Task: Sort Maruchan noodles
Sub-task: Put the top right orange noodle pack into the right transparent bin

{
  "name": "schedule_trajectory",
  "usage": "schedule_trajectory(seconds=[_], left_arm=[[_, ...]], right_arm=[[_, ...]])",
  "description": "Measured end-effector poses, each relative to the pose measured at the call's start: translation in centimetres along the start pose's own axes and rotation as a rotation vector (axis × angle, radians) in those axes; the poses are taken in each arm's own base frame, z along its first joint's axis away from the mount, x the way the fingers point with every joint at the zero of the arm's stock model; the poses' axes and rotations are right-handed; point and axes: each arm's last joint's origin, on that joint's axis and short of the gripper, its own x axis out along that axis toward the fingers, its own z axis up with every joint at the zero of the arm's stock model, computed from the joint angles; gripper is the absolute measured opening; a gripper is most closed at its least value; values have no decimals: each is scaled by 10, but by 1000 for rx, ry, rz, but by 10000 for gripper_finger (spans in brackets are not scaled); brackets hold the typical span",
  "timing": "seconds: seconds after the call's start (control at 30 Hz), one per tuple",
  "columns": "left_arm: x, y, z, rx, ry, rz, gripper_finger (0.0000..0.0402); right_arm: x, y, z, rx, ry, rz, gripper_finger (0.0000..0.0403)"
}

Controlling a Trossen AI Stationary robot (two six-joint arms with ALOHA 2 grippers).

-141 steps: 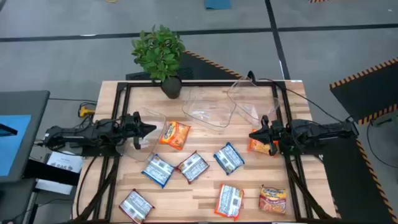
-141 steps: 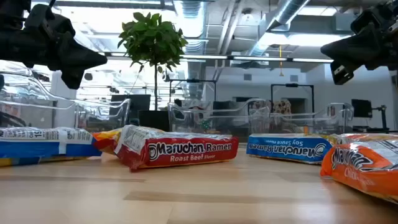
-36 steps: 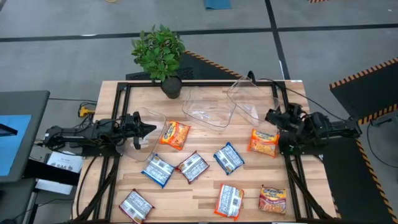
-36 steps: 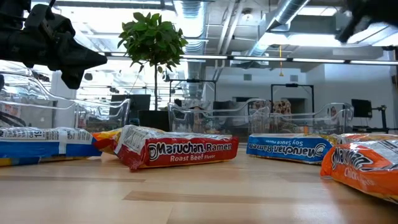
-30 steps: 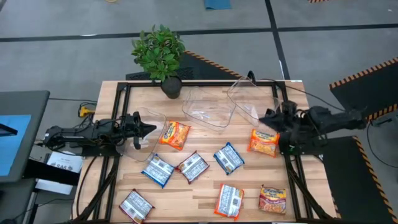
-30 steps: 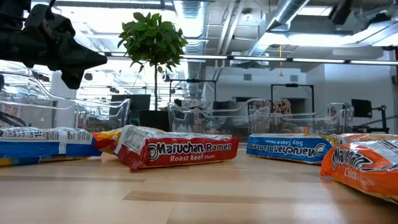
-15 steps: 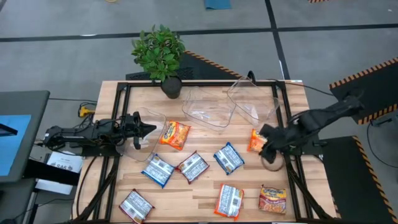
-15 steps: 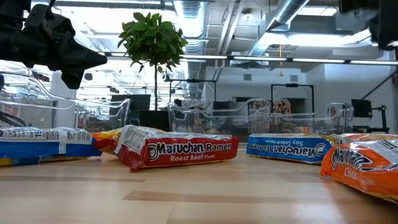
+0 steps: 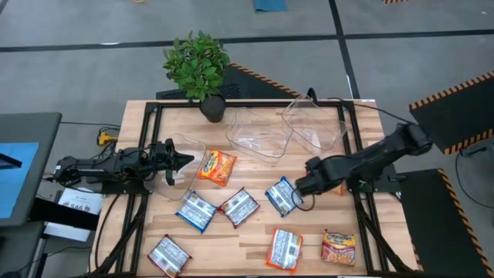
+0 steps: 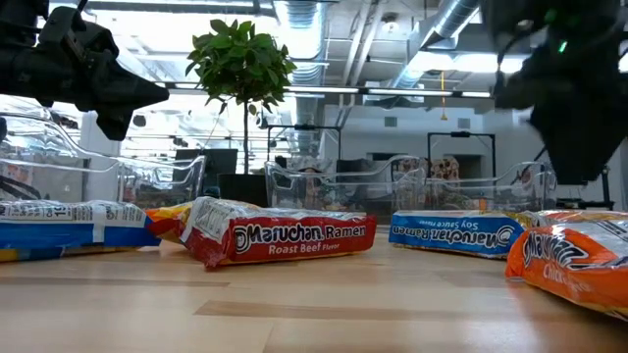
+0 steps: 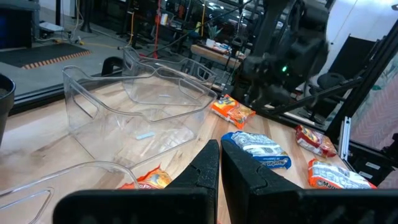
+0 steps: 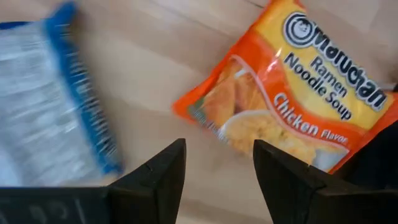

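Several Maruchan packets lie flat on the wooden table: orange ones (image 9: 216,167) (image 9: 338,247), blue-and-white ones (image 9: 283,195) (image 9: 195,211) and red-and-white ones (image 9: 239,207) (image 9: 168,255) (image 9: 285,249). My right gripper (image 9: 303,185) is open and empty, above the bare wood between the blue packet (image 12: 50,106) and an orange chicken packet (image 12: 298,106), which my arm mostly hides in the high view. My left gripper (image 9: 185,161) is shut and empty at the table's left, beside the orange packet.
Three clear plastic bins stand at the far side of the table: one at the left (image 9: 185,150), one in the middle (image 9: 258,133) and one at the right (image 9: 312,123). A potted plant (image 9: 199,69) stands at the far edge. A black frame (image 9: 363,224) runs along the table's sides.
My right gripper has turned to point down. It has come down over the wood between the orange packet and the blue packet. No packet has moved.
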Motion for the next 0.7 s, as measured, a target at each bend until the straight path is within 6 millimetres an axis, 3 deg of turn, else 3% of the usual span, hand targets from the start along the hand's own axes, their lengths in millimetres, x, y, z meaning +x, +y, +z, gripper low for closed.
schedule_trajectory(seconds=[0.3, 0.7], left_arm=[[0, 0, 0, 0, 0, 0, 0], [0, 0, 0, 0, 0, 0, 0]], right_arm=[[33, 17, 4, -42, 25, -146, 212], [48, 27, 5, -68, 8, -159, 198]])
